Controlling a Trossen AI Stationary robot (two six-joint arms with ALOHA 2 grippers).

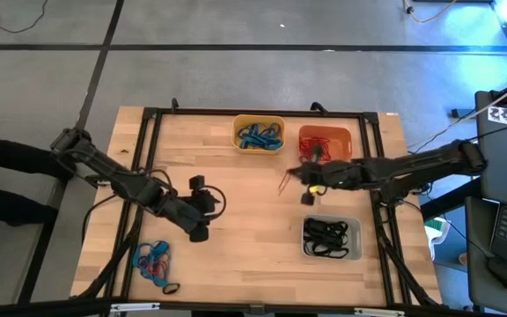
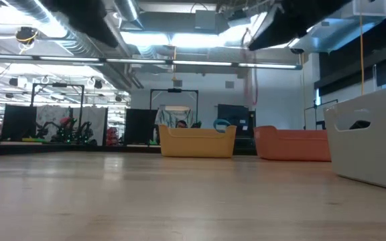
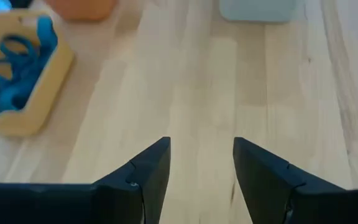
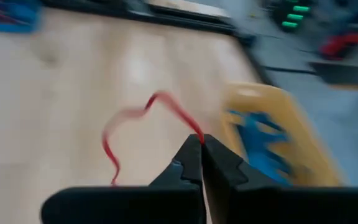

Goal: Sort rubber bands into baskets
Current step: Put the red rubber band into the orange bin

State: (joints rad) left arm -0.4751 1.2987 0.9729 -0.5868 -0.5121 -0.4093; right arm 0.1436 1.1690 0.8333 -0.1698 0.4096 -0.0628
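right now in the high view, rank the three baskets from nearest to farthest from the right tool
The right tool, pinching a red rubber band, sits mid-table near the far side.
1. Orange basket: just beyond the tool, on the far edge.
2. Yellow basket: far edge, toward the left arm's side.
3. Grey basket: near edge, on the right arm's side.
The second and third are close; yellow looks slightly nearer.

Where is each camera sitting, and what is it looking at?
High view: above the table, looking straight down; shows both arms, the left gripper and right gripper.
Low view: at tabletop height, looking level across at the baskets; no arm clearly shows.
Left wrist view: on the left arm, facing over the wood past its open fingers.
Right wrist view: on the right arm, behind shut fingers pinching a red rubber band.
Shared: every view shows the yellow basket.
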